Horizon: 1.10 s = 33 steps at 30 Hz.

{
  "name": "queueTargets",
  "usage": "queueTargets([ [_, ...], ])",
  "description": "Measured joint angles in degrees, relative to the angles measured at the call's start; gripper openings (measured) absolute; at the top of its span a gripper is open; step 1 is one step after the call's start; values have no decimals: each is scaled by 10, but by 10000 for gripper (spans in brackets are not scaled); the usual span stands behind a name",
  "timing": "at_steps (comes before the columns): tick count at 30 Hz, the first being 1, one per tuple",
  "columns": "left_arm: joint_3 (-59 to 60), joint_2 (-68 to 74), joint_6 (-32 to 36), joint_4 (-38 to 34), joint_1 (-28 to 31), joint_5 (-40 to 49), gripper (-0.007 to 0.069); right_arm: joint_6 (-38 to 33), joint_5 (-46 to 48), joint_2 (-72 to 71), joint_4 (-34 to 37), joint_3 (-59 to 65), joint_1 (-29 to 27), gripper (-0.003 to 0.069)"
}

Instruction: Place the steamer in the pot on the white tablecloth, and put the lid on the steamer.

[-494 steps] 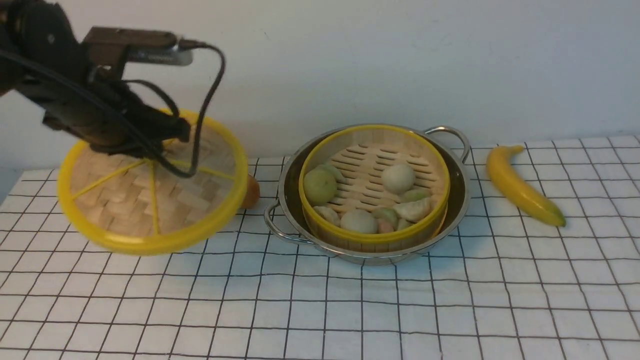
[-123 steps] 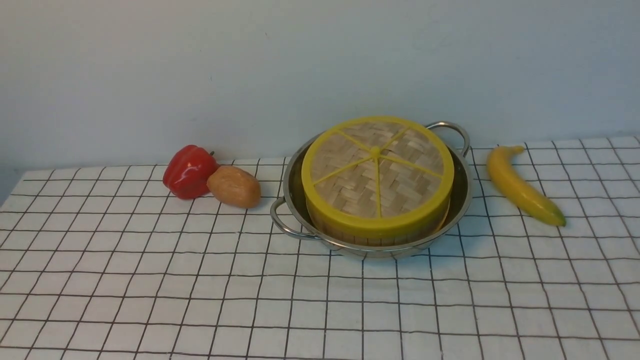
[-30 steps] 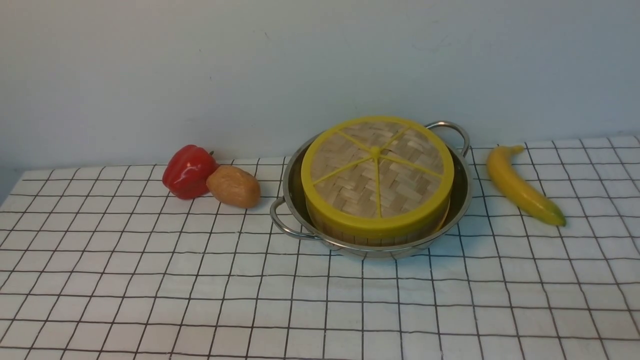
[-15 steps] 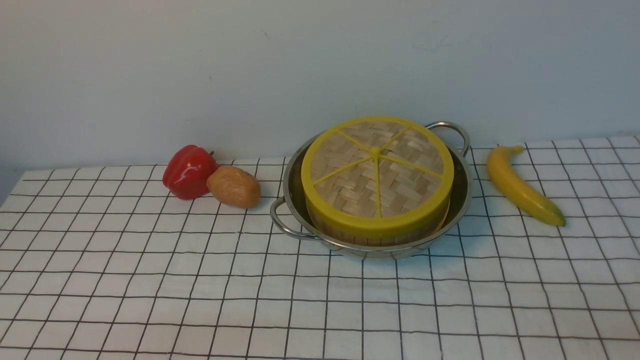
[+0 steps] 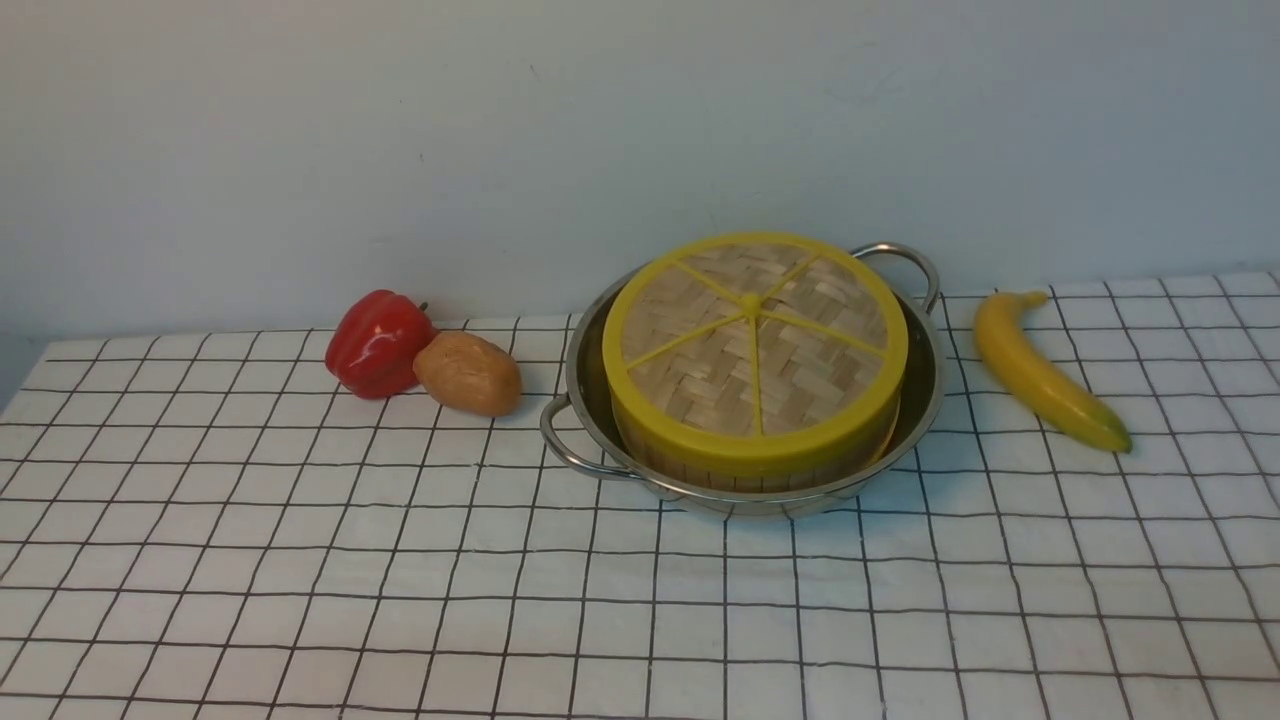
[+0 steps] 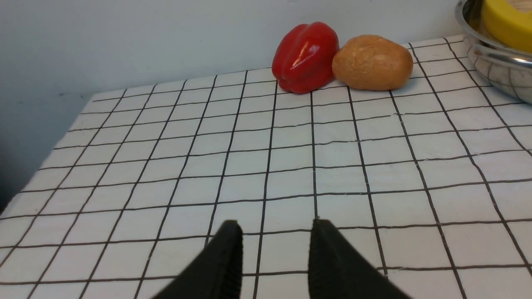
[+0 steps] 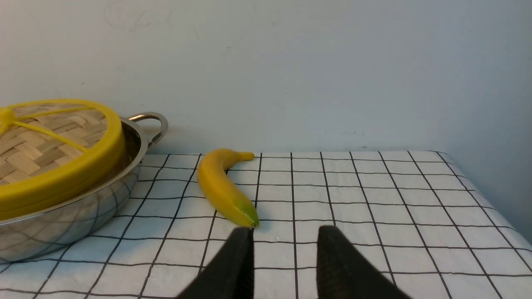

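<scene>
White tablecloth (image 5: 400,560) carries pot (image 5: 925,385), pepper (image 5: 377,343), potato (image 5: 468,373), banana (image 5: 1040,372).

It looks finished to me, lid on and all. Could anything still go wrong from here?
Possibly. The lid sits on the steamer in the pot, but whether it is fully seated all round is hard to judge; a bump might shift it. The right gripper is part open and well away from the banana, though a careless move could still knock it.

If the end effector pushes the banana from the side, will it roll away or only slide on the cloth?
The banana is curved and lies flat on the white tablecloth, so it would probably pivot or slide rather than roll. Its skin looks smooth and glossy, so it may slip in a pinch. It seems to keep its shape, likely stiff.
</scene>
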Motion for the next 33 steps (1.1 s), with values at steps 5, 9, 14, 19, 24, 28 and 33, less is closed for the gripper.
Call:
queueTargets([
  [5, 0, 0, 0, 0, 0, 0, 225, 0, 0, 0, 0, 0, 0, 240],
  [9, 0, 0, 0, 0, 0, 0, 234, 0, 0, 0, 0, 0, 0, 240],
  [14, 0, 0, 0, 0, 0, 0, 243, 0, 0, 0, 0, 0, 0, 240],
  [19, 0, 0, 0, 0, 0, 0, 243, 0, 0, 0, 0, 0, 0, 240],
  [24, 0, 0, 0, 0, 0, 0, 243, 0, 0, 0, 0, 0, 0, 240],
  [28, 0, 0, 0, 0, 0, 0, 243, 0, 0, 0, 0, 0, 0, 240],
  [33, 0, 0, 0, 0, 0, 0, 243, 0, 0, 0, 0, 0, 0, 240],
])
